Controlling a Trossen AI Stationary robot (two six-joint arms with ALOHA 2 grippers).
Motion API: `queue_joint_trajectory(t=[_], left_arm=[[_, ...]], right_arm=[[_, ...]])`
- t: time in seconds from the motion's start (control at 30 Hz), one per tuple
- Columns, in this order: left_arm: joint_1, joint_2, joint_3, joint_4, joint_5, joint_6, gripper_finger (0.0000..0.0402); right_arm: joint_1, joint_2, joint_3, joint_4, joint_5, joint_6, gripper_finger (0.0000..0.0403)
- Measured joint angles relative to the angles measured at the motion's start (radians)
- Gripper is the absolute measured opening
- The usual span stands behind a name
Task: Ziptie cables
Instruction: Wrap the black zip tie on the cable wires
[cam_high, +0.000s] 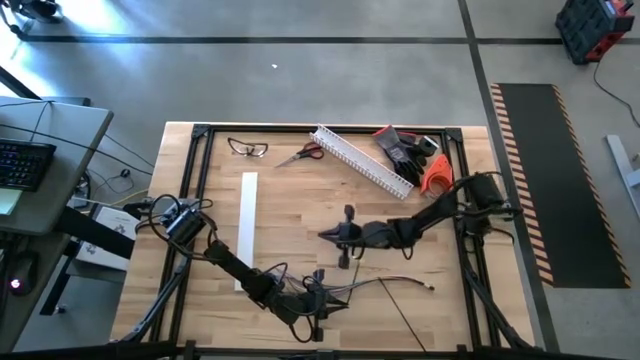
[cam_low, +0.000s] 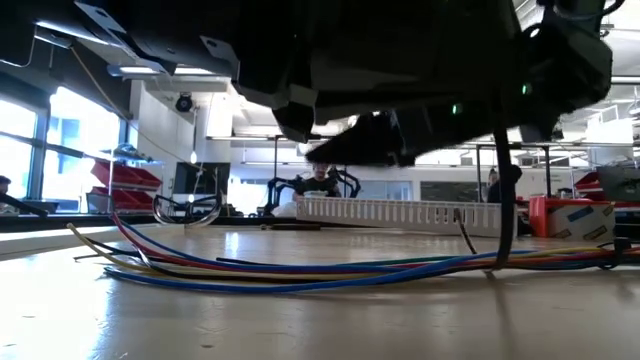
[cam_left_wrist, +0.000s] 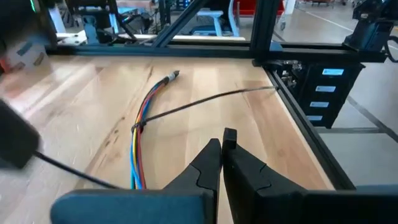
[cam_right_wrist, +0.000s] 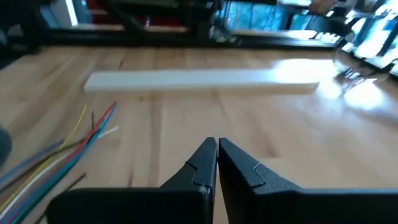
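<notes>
The cables (cam_high: 375, 284) lie as a limp multicoloured bundle near the table's near edge; they also show in the low view (cam_low: 300, 272) and the left wrist view (cam_left_wrist: 142, 140). A thin dark ziptie (cam_left_wrist: 205, 101) crosses the bundle at one spot, and its long tail runs out over the wood toward the near right corner (cam_high: 405, 320). My left gripper (cam_left_wrist: 222, 146) is shut and hovers beside the bundle's left part (cam_high: 322, 303), touching nothing. My right gripper (cam_right_wrist: 216, 149) is shut and sits over the table's middle (cam_high: 324, 235), pointing left, with the cables' loose ends (cam_right_wrist: 93, 127) to one side of it.
A flat white strip (cam_high: 246, 230) lies left of centre. Along the far edge are the white slotted channel (cam_high: 362, 160), scissors (cam_high: 300, 153), glasses (cam_high: 247, 148) and black and orange gloves (cam_high: 412, 152). A black frame rail (cam_left_wrist: 298, 106) borders the table.
</notes>
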Motion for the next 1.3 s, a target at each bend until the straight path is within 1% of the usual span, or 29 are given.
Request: queue_joint_trajectory(t=[0.07, 0.13, 0.2, 0.27, 0.33, 0.43, 0.53, 0.57, 0.6, 0.63, 0.67, 0.77, 0.83, 0.9, 0.93, 1.03, 1.1, 1.17, 1.3], left_arm=[[0.0, 0.0, 0.0, -0.008, 0.0, -0.005, 0.0], [0.0, 0.0, 0.0, -0.014, 0.0, -0.008, 0.0], [0.0, 0.0, 0.0, -0.018, 0.0, -0.009, 0.0], [0.0, 0.0, 0.0, -0.016, 0.0, -0.01, 0.0], [-0.001, 0.0, 0.0, -0.016, 0.0, -0.01, 0.0], [0.0, 0.0, 0.0, -0.015, 0.0, -0.01, 0.0], [0.0, 0.0, 0.0, -0.014, 0.0, -0.009, 0.0], [0.0, 0.0, 0.0, -0.014, 0.0, -0.009, 0.0], [0.0, 0.0, 0.0, -0.014, -0.001, -0.009, 0.0], [0.0, 0.0, 0.0, -0.014, -0.003, -0.005, 0.0], [0.0, 0.0, 0.0, -0.012, -0.007, 0.001, 0.0], [-0.001, 0.0, 0.0, -0.01, -0.01, 0.016, 0.0], [-0.001, 0.0, 0.0, -0.009, -0.009, 0.017, 0.0], [-0.002, 0.0, 0.0, -0.01, 0.005, 0.017, 0.0], [-0.002, 0.0, 0.0, -0.01, 0.007, 0.017, 0.0], [-0.005, 0.0, 0.0, -0.009, 0.007, 0.018, 0.0], [-0.006, 0.0, 0.0, -0.009, 0.006, 0.018, 0.0], [-0.006, 0.0, 0.0, -0.009, 0.005, 0.018, 0.0], [-0.006, 0.0, 0.0, -0.008, 0.004, 0.018, 0.0]], right_arm=[[-0.005, -0.052, -0.013, -0.023, 0.017, -0.025, 0.0008], [-0.006, -0.12, -0.024, -0.098, 0.052, -0.039, 0.0027], [-0.006, -0.212, -0.033, -0.238, 0.095, -0.026, 0.0056], [0.0, -0.325, -0.033, -0.441, 0.121, 0.031, 0.0089], [0.009, -0.436, -0.033, -0.667, 0.124, 0.126, 0.0125], [0.03, -0.578, -0.033, -1.005, 0.051, 0.298, 0.0181], [0.081, -0.645, -0.033, -1.277, -0.006, 0.518, 0.0229], [0.106, -0.647, -0.034, -1.334, -0.003, 0.6, 0.0241], [0.135, -0.647, -0.043, -1.352, 0.004, 0.674, 0.0251], [0.163, -0.646, -0.062, -1.334, 0.012, 0.741, 0.0258], [0.191, -0.64, -0.09, -1.279, 0.016, 0.802, 0.0263], [0.254, -0.603, -0.194, -1.007, 0.051, 0.945, 0.0267], [0.273, -0.568, -0.255, -0.85, 0.109, 1.03, 0.0262], [0.279, -0.527, -0.297, -0.768, 0.165, 1.101, 0.0256], [0.278, -0.509, -0.31, -0.756, 0.173, 1.123, 0.0254], [0.269, -0.445, -0.32, -0.679, 0.178, 1.154, 0.0249], [0.26, -0.404, -0.32, -0.606, 0.166, 1.141, 0.0248], [0.245, -0.36, -0.32, -0.527, 0.132, 1.121, 0.0247], [0.223, -0.284, -0.319, -0.424, 0.122, 1.1, 0.0247]])
